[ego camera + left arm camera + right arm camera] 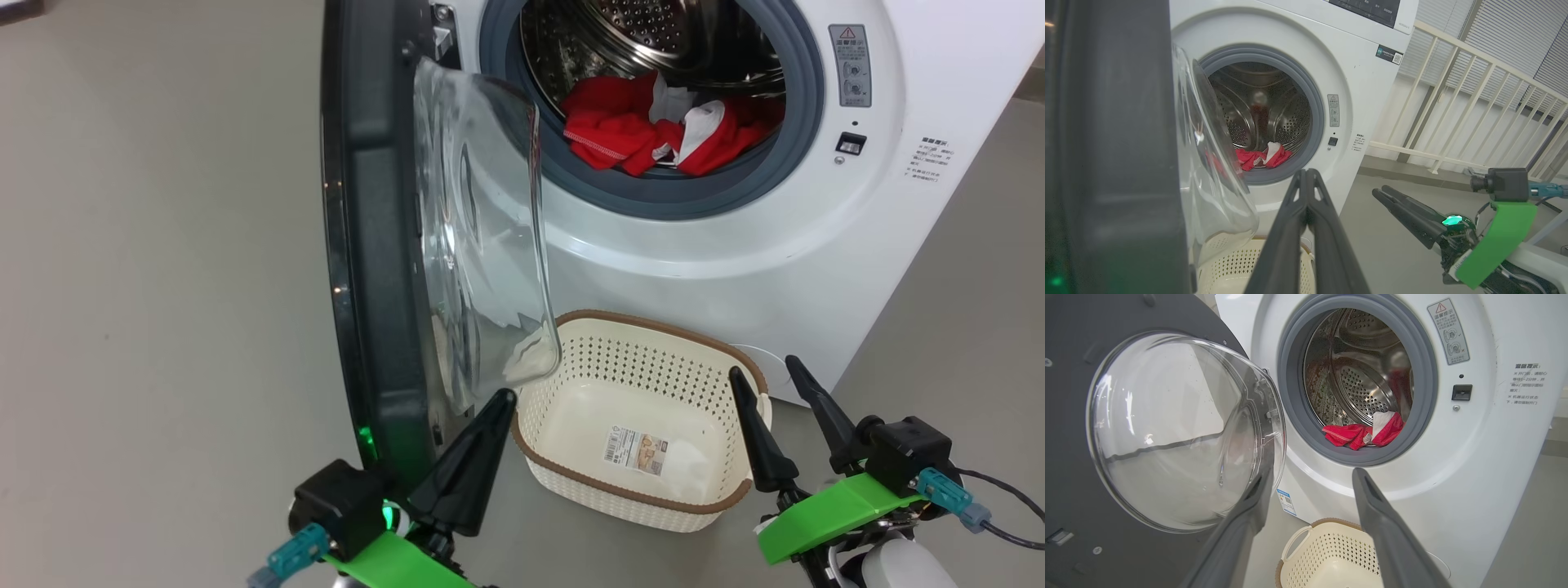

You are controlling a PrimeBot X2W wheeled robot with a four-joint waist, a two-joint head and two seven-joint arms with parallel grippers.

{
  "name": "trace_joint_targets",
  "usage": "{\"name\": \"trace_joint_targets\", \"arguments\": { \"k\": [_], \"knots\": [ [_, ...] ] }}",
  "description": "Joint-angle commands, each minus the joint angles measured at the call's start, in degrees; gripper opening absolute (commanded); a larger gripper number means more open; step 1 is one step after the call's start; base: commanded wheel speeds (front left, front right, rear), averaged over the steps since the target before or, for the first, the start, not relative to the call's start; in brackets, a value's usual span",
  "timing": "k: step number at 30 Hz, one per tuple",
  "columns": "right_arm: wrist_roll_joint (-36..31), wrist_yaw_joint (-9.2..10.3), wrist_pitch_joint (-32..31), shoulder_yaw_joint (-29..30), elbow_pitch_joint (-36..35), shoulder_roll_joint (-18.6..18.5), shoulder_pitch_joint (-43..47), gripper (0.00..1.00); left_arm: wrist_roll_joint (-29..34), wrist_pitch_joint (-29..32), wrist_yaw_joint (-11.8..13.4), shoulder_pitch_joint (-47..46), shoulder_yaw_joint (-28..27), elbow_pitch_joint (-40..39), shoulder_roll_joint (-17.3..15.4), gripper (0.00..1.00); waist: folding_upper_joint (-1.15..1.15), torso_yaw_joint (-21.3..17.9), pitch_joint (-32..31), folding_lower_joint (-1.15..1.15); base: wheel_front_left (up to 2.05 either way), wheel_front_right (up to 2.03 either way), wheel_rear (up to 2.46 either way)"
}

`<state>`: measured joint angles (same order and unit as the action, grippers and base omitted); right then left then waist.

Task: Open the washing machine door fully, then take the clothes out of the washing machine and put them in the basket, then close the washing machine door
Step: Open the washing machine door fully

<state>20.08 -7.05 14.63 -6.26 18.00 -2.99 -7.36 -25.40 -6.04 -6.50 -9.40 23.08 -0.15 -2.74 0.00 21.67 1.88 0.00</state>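
Where the head view is read as a clock face, the washing machine (735, 269) occupies 12 to 3 o'clock, and the frame edge cuts off its top. The washing machine door (371, 245) stands swung out at 9 to 10 o'clock and is seen almost edge-on, so its outer face is hidden and its upper rim is cut off. Its glass bowl (482, 229) bulges toward 3 o'clock and covers part of the machine's front. The clothes (620, 135) lie at 1 o'clock, low in the drum (645, 33), with their front edge on the lower lip of the grey seal (653, 196). How far back they reach cannot be made out. The basket (653, 325) sits on the floor (163, 286) at 5 to 6 o'clock, just in front of the machine. The bowl and a dark finger hide the end of the basket at its 9 o'clock. A paper label (635, 449) lies on the basket floor, its print too small to read. The left gripper (504, 398) is at 7 o'clock with its fingers pressed together and nothing between them. Its tip is just below the bowl's lower edge, and contact cannot be determined. The right gripper (763, 366) is at 4 to 5 o'clock with its fingers spread wide and holding nothing, over the basket's 3 o'clock end. In the right wrist view, the bottom edge crops the basket and one finger covers part of it.
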Motion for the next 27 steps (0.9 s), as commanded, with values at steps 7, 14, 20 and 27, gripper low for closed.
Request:
{"name": "trace_joint_targets", "arguments": {
  "k": [7,14,20,27],
  "knots": [
    [-0.82,-0.44,0.37,-0.86,-1.63,0.11,-1.68,1.0,0.17,-0.86,2.02,-1.93,-4.53,3.34,-1.85,0.0,0.0,0.76,-0.01,0.0,0.0,0.0,0.0],
    [-0.57,-0.44,0.37,-1.1,-1.75,0.12,-1.04,1.0,0.42,-0.36,3.52,-2.23,-6.2,5.46,-3.65,0.0,0.0,2.33,-0.07,0.0,0.0,0.0,0.0],
    [-1.11,-0.44,0.37,-1.11,-1.81,0.12,-0.82,1.0,0.08,-1.07,5.03,-2.3,-8.95,5.92,-5.52,0.0,0.0,3.79,0.38,0.0,0.0,0.0,0.0],
    [-1.47,-0.44,0.37,-1.59,-1.68,0.12,-0.71,1.0,-0.86,-1.83,7.31,-1.48,-13.84,5.59,-8.67,0.0,0.0,4.33,0.61,0.0,0.0,0.0,0.0]
  ]
}}
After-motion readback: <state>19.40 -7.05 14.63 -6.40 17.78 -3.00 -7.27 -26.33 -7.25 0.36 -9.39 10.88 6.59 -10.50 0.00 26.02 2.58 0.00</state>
